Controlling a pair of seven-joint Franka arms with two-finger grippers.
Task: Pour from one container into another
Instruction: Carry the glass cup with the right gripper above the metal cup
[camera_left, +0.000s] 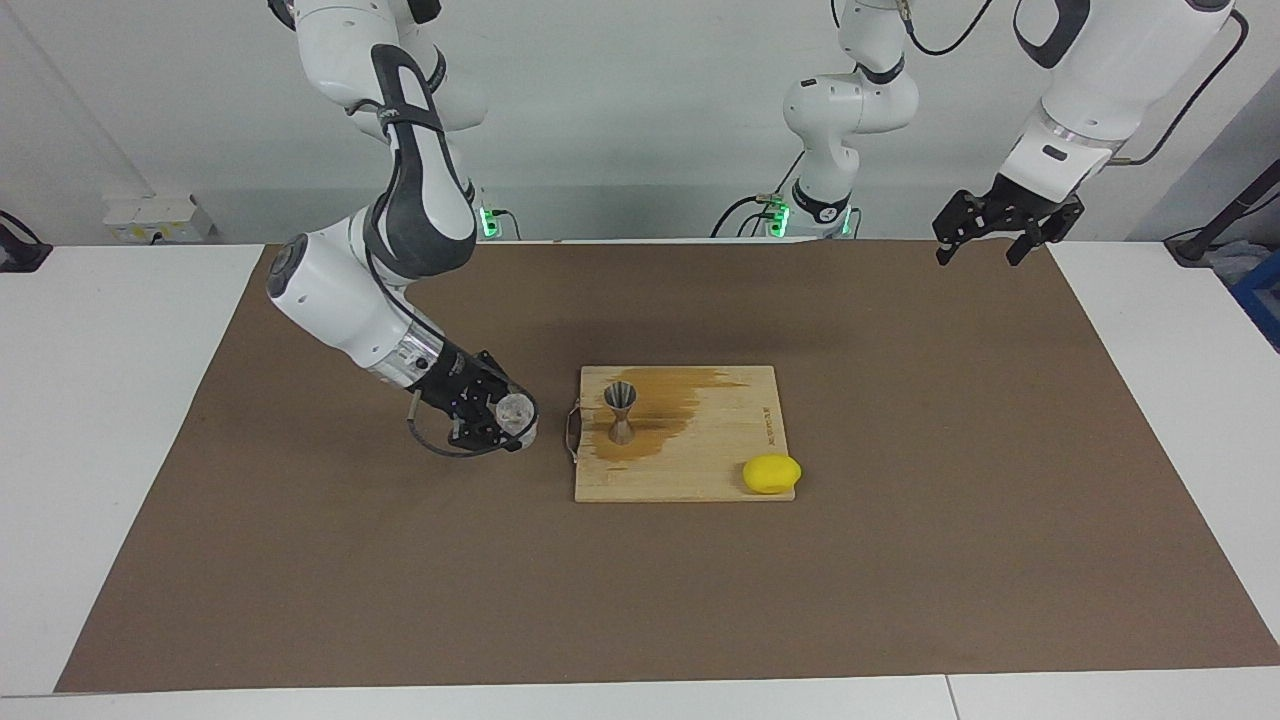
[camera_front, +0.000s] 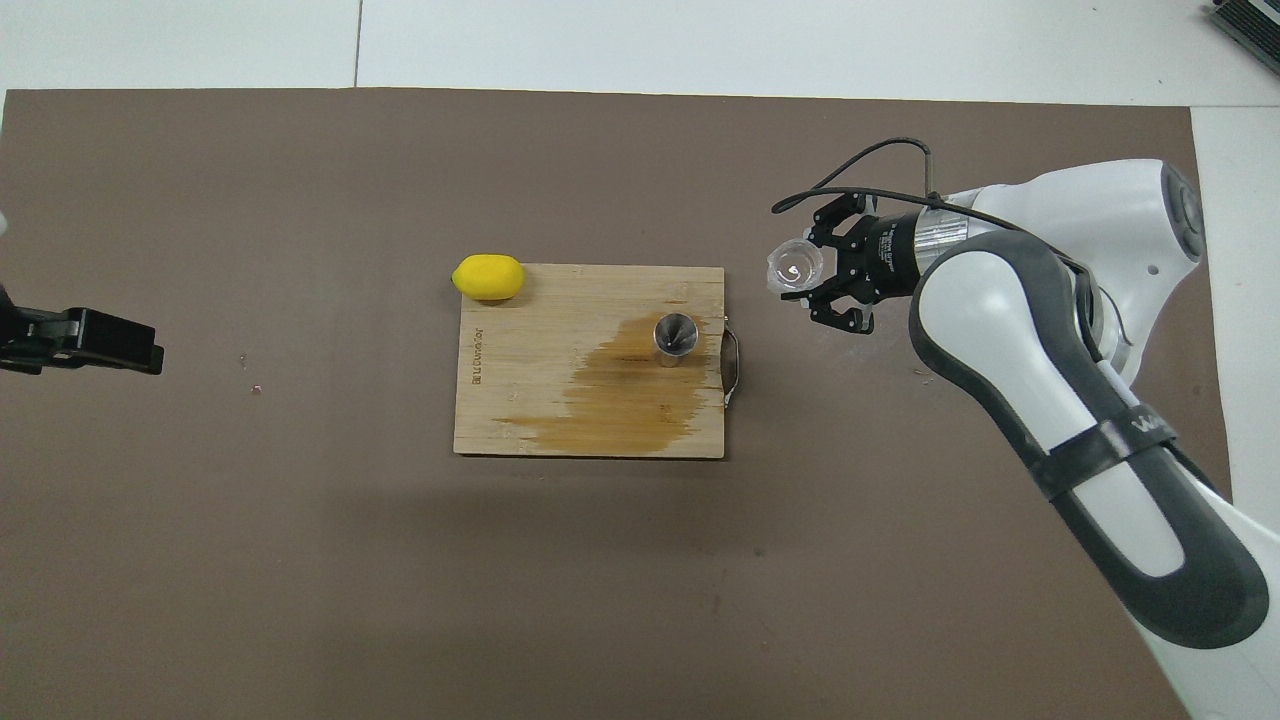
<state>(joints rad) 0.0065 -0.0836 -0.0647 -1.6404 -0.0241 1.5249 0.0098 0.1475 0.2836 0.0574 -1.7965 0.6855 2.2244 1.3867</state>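
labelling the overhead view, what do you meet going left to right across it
left pincer → lemon → cutting board → jigger → board handle → glass cup in the right pincer
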